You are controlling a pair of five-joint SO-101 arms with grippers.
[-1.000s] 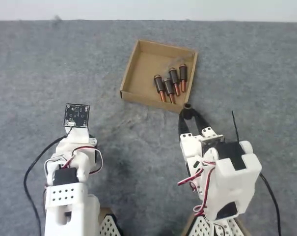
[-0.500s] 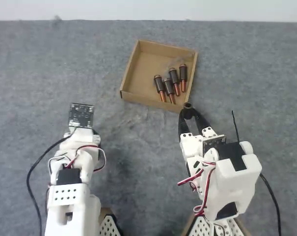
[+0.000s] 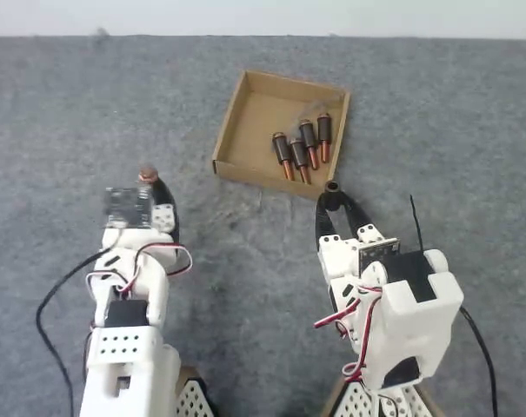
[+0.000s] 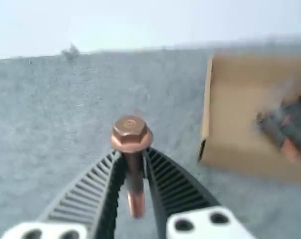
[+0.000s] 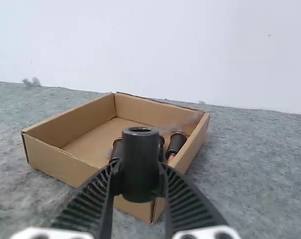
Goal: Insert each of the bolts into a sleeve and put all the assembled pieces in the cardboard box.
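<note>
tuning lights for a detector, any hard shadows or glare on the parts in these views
High view: even light, only faint soft shadows on the mat beside the cardboard box. Left wrist view: slight sheen on the bolt head, no harsh glare. Right wrist view: sleeve matte, no glare.

In the left wrist view the box [image 4: 240,109] is cut off by the edge, and the pieces [image 4: 284,130] in it are too blurred to count. In the right wrist view the sleeve [image 5: 139,162] hides most of the pieces behind it. From above, a camera board [image 3: 128,207] covers most of the left gripper [image 3: 151,184], and of the bolt [image 3: 147,175] just the head shows
</note>
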